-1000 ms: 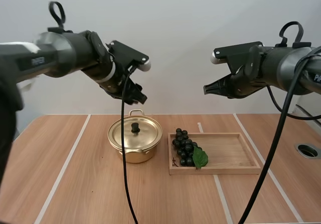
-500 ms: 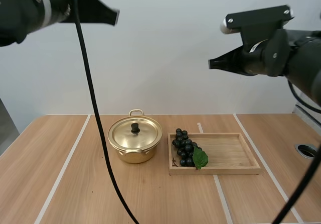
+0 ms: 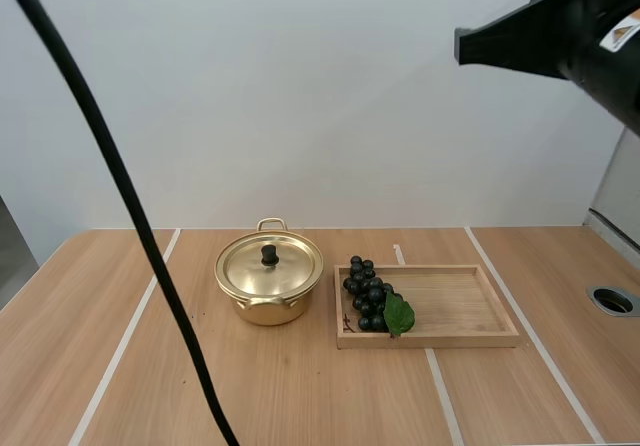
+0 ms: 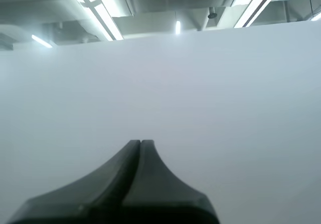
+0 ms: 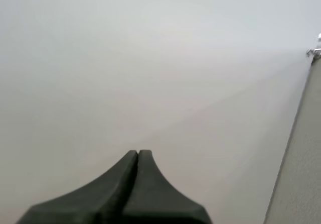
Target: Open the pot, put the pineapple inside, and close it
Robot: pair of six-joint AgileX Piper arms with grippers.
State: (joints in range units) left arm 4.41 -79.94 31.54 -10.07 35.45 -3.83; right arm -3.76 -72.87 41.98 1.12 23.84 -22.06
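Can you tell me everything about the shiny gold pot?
The small round gold metal pot looks shiny. Its flat gold lid is on, with a black knob in the middle. A loop handle sticks out at the back. It stands upright on the wooden table, just left of the wooden tray, not touching it.

The left claw [image 4: 141, 143] was closed, its fingers together as one wedge. The right claw [image 5: 138, 153] was closed too, and the right arm [image 3: 605, 51] stood high above the desk [image 3: 150, 366].
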